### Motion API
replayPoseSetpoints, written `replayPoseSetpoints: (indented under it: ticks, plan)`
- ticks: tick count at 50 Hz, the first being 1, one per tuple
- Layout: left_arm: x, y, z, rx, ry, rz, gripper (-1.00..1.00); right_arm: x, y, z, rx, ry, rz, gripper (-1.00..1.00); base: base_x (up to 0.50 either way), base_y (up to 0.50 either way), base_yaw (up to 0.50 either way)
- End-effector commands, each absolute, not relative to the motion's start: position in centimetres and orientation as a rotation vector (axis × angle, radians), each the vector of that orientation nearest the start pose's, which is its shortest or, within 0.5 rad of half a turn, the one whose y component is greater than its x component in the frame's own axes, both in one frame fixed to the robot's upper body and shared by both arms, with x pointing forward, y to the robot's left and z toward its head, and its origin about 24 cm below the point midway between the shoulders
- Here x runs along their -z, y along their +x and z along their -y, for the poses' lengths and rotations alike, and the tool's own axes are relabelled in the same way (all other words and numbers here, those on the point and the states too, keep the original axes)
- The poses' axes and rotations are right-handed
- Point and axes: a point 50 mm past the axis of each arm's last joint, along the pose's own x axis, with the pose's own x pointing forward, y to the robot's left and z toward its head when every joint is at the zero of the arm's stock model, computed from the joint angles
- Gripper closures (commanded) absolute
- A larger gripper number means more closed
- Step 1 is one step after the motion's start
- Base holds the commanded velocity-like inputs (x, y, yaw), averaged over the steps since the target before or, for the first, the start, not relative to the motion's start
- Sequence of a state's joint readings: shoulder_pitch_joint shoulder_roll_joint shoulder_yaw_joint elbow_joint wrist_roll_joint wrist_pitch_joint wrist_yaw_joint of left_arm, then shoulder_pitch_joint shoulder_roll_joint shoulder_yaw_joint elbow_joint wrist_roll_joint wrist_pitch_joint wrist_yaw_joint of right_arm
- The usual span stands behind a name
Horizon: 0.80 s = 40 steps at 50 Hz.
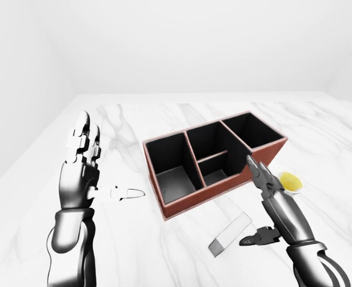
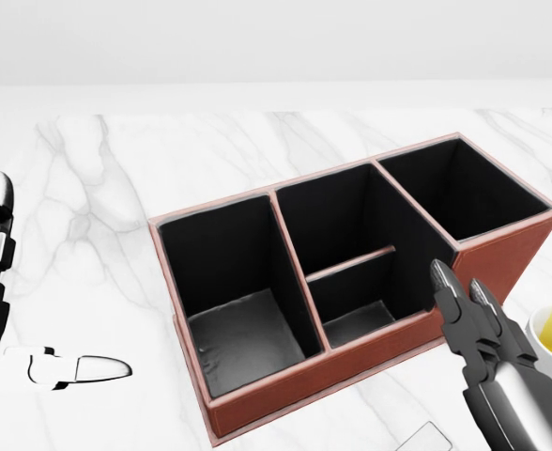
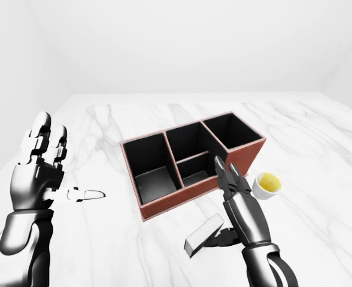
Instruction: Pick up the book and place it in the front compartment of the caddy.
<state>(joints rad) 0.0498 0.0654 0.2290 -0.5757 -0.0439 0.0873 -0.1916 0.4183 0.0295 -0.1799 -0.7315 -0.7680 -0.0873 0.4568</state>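
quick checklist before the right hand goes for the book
1. Book in view, flat on the table, outside the caddy: ok.
2. Right hand open, holding nothing: ok.
3. Right hand over the book: not ok, it is raised beside the caddy.
4. Caddy compartments free of objects: ok.
5. Cup stands close to the right hand: not ok, may get knocked.
6. Left hand open, away from the caddy: ok.
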Motion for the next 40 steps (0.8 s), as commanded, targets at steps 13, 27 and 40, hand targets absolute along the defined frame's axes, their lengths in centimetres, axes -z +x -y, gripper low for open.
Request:
replayPoseSetpoints:
  ticks: [13, 27, 40]
  plan:
    - [-15.5, 21.6, -19.5, -0.011, 0.131, 0.434, -1.0, -8.8, 15.1, 19.2, 0.019, -0.962, -0.072, -1.0, 0.0, 0.0, 0.0]
    - [-15.6, 21.5, -19.4, -0.009, 0.135, 0.44, -1.0, -8.9, 15.2, 18.5, -0.017, -0.983, -0.047, -1.0, 0.0, 0.0, 0.0]
    - [-15.5, 21.6, -19.3, -0.005, 0.133, 0.433, -1.0, -8.7, 15.2, 18.3, -0.036, -0.992, -0.055, -1.0, 0.0, 0.0, 0.0]
